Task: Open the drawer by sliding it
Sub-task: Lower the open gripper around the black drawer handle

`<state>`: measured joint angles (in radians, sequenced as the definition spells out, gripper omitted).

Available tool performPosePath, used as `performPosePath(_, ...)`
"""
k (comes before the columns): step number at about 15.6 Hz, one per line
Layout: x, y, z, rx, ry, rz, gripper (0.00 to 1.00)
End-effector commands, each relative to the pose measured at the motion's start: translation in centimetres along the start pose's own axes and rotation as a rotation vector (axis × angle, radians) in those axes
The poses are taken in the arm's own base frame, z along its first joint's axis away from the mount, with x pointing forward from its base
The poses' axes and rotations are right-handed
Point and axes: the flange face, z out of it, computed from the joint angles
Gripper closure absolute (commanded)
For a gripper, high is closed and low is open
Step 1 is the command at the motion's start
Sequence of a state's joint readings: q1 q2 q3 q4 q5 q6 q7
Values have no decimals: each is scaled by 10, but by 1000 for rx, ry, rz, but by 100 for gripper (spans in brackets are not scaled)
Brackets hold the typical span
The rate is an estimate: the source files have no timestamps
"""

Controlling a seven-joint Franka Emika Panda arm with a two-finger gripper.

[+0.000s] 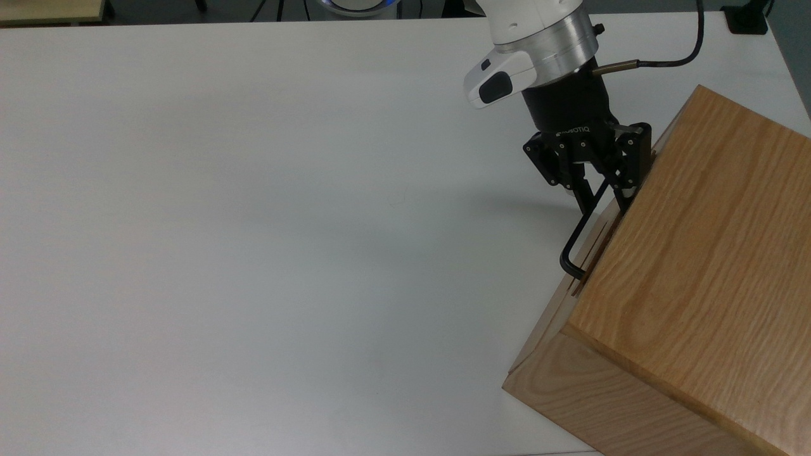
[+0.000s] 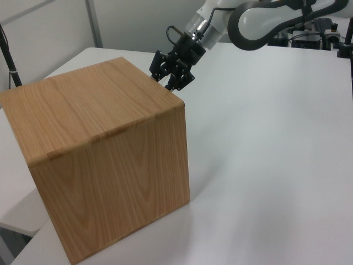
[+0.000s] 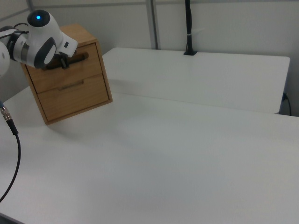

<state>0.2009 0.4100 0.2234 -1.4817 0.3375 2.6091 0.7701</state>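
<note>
Drawer point(image 3: 65, 67) shut flush in one cabinet point(image 1: 697, 285), gripper point(image 1: 602, 196) fingers clamped on its handle point(image 1: 580, 237), white table point(image 1: 253, 221) beside cabinet.

The gripper point(image 1: 602, 193) body carries white lettering reading "ROBOTIQ", seen right way up.

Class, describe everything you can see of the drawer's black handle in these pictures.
The handle is a thin black U-shaped bar, metal by its look, fixed to the front of the upper drawer of the oak cabinet. The drawer looks shut. In the top view the claw has its fingers on either side of the bar's upper end, closed around it.
</note>
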Motion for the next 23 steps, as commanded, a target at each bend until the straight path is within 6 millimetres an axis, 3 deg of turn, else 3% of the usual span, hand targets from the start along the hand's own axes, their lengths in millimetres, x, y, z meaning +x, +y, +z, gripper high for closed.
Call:
performPosePath(1,13,12,6,-7,11,23,57)
performPosePath(10,16,27,1,-38,8,34,57)
performPosePath(11,14,25,-4,-34,9,31,48)
performPosePath(12,12,24,-9,-33,10,28,26)
performPosePath(15,6,20,-21,-54,-17,23,11)
performPosePath(18,8,23,-22,-69,-29,25,11)
performPosePath(23,5,21,-20,-66,-31,15,48)
